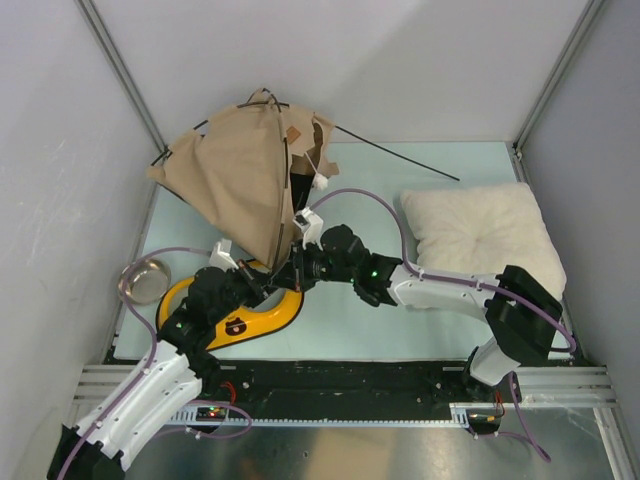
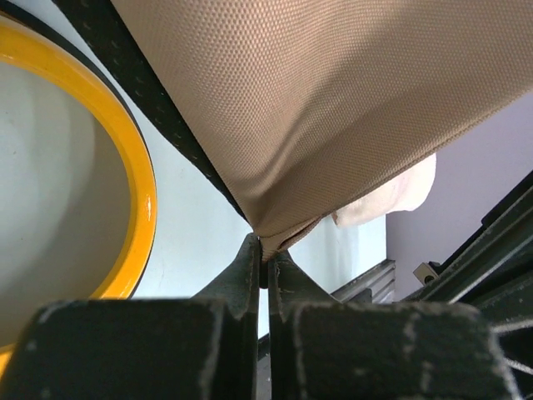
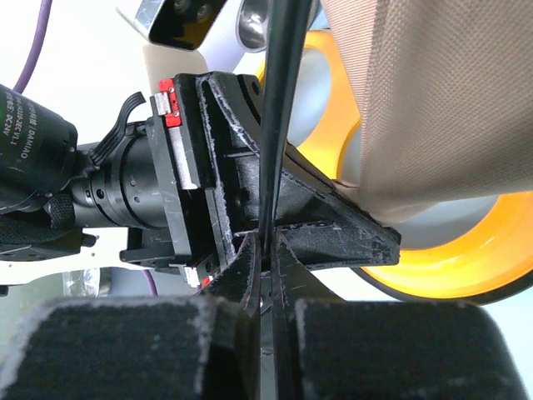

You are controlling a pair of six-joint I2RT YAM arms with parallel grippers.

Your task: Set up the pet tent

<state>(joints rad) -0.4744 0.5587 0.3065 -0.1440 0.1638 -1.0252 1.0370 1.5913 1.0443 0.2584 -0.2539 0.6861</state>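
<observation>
Left wrist view puts the left gripper (image 2: pixel 265 250) shut on the bottom corner of the pet tent (image 2: pixel 333 108). A pinch of tan fabric is caught between its jaws, and the cloth fans up and to the right from there.

Right wrist view shows the right gripper (image 3: pixel 268 248) closed around a thin black pole (image 3: pixel 279 100) that rises straight up the frame. The left gripper's black body sits just behind it, so the two grippers are almost touching at the same corner. The yellow double-bowl feeder (image 2: pixel 141 192) lies just beside them, under the left arm.

From the top external view, the tent spreads up and left from the grippers and slumps rather than stands, its apex near the upper centre of the frame. The held pole's long axis runs from the grippers at centre up toward that apex. A second pole (image 1: pixel 400 153) juts right from the apex over the worktop (image 1: pixel 400 310). A cream pillow (image 1: pixel 480 235) lies at right, well apart, and a steel bowl (image 1: pixel 145 278) sits at left beside the feeder.

As I judge it, the coming move turns on bringing the pole end and the fabric corner together. Both arms are equally near.
</observation>
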